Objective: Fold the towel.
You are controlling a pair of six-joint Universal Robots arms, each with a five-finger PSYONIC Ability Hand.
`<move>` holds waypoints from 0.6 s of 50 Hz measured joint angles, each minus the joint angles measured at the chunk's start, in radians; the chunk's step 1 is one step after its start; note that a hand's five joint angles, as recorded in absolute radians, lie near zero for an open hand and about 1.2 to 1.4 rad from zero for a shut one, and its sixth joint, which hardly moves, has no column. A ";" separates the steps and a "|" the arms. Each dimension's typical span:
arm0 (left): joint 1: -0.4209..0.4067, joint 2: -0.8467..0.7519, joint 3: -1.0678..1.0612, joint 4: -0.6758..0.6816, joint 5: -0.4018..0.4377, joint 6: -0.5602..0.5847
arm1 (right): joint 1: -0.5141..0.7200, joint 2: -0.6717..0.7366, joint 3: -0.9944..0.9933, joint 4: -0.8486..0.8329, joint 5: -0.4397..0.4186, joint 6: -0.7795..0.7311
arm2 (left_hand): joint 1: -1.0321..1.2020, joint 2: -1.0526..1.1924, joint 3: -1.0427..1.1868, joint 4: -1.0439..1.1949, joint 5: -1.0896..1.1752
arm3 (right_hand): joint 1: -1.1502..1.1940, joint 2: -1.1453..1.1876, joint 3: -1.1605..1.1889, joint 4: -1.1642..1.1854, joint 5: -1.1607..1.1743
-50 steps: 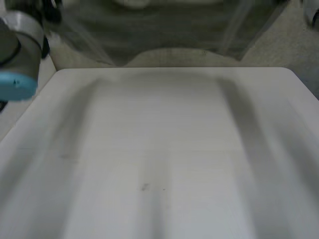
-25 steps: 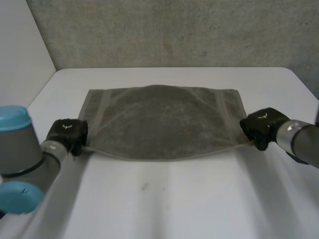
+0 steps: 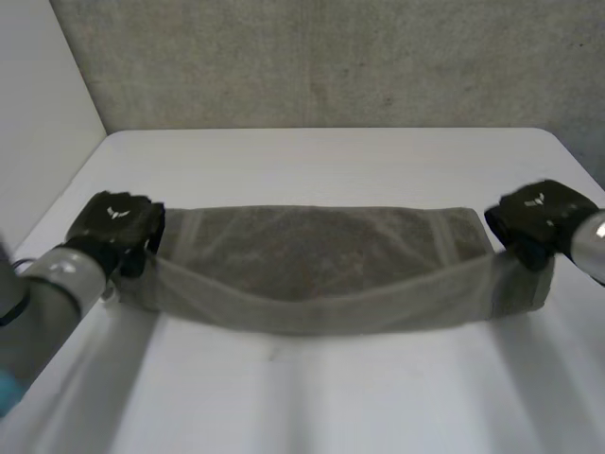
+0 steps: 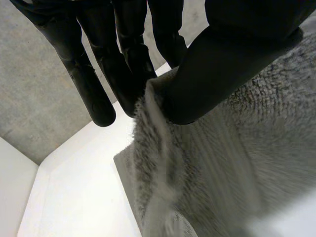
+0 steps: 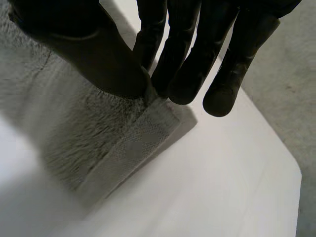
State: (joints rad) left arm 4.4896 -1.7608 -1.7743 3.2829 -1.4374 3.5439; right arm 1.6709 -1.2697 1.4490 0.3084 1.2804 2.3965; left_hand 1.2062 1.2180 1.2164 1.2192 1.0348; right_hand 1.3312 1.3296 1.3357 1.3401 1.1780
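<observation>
Towel [image 3: 321, 270]: grey, stretched between both hands above the white table [image 3: 331, 161], sagging in the middle.
Left hand [image 3: 115, 227]: pinching the left corner.
Right hand [image 3: 537, 216]: pinching the right corner.

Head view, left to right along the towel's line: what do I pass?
left arm → left hand → towel → right hand → right arm

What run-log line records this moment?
left hand: pinches towel corner | right hand: pinches other corner | towel: doubled over, held edge stretched between hands
</observation>
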 measured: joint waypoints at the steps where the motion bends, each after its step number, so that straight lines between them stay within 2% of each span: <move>1: -0.002 -0.028 0.023 0.008 -0.004 0.000 | 0.006 0.020 -0.018 -0.009 0.005 0.008 | 0.000 0.000 0.000 0.000 0.000 | 0.000 0.000 0.000 0.000 0.000; 7: -0.022 -0.307 0.287 0.043 -0.064 -0.011 | 0.081 0.264 -0.273 -0.071 0.101 0.076 | 0.000 0.000 0.000 0.000 0.000 | 0.000 0.000 0.000 0.000 0.000; 13: -0.038 -0.494 0.523 0.039 -0.109 -0.034 | 0.114 0.442 -0.489 -0.096 0.185 0.094 | 0.000 0.000 0.000 0.000 0.000 | 0.000 0.000 0.000 0.000 0.000; 20: -0.059 -0.640 0.738 0.023 -0.122 -0.050 | 0.127 0.585 -0.678 -0.135 0.224 0.111 | 0.000 0.000 0.000 0.000 0.000 | 0.000 0.000 0.000 0.000 0.000; 30: -0.068 -0.740 0.890 0.008 -0.140 -0.050 | 0.130 0.698 -0.841 -0.149 0.233 0.109 | 0.000 0.000 0.000 0.000 0.000 | -0.010 -0.009 -0.009 -0.009 -0.003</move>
State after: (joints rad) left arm 4.4220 -2.5006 -0.8844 3.2911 -1.5778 3.4935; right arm 1.8013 -0.5712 0.6075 0.1596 1.5135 2.5057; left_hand 1.2062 1.2180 1.2164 1.2193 1.0349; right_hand 1.3217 1.3209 1.3267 1.3308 1.1754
